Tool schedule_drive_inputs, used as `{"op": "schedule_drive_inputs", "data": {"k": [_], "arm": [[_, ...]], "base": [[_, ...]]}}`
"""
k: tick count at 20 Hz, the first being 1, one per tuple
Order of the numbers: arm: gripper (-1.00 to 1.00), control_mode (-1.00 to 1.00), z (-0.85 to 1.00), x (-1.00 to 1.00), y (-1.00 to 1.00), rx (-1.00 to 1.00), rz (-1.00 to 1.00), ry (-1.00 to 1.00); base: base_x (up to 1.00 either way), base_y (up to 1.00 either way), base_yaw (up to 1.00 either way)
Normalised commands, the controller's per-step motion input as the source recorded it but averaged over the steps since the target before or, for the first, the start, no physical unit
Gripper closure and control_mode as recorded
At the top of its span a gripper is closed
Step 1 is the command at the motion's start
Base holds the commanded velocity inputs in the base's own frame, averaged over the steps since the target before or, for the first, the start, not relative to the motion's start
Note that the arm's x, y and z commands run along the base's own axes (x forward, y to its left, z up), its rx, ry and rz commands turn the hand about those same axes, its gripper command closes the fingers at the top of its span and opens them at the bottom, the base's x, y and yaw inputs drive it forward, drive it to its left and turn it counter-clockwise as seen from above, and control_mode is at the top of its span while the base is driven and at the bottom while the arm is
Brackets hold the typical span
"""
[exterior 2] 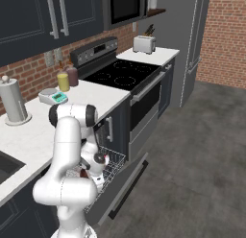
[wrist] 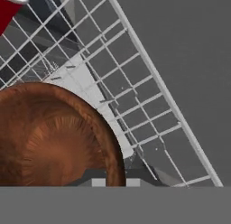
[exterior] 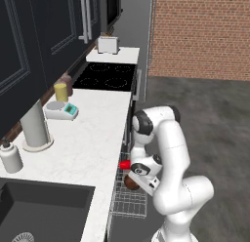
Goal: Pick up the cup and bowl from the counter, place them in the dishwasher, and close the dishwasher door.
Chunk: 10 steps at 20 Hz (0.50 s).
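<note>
A dark sink [exterior: 44,207] sits at the near left of the white counter [exterior: 93,138]; farther along stand a white bottle [exterior: 10,157], a grey cylinder [exterior: 35,126], a white-and-teal scale [exterior: 61,110] and a yellow jar [exterior: 61,91]; beyond lies the black stove [exterior: 106,76], then a toaster [exterior: 108,44]; right is grey floor and a brick wall [exterior: 200,33]. The dishwasher door [exterior 2: 122,186] hangs open; the gripper [exterior: 133,179], jaws drawn narrow, holds the bowl [wrist: 49,137] over the wire rack [wrist: 135,96]; the cup [exterior: 125,165] is just beside it.

Brown wood-grained bowl [wrist: 49,137], red cup [wrist: 8,11], grey wire-grid rack [wrist: 135,83].
</note>
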Motion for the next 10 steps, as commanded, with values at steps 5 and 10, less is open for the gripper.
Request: {"op": "schedule_drive_inputs", "data": {"k": [5, 10], "arm": [[1.0, -1.0, -0.16, 0.53, 0.0, 0.06, -0.13, 0.07], [1.0, -1.0, -0.16, 0.61, 0.0, 0.06, -0.12, 0.1]], "base": [[0.0, 0.0, 0.0], [0.0, 0.0, 0.0]]}}
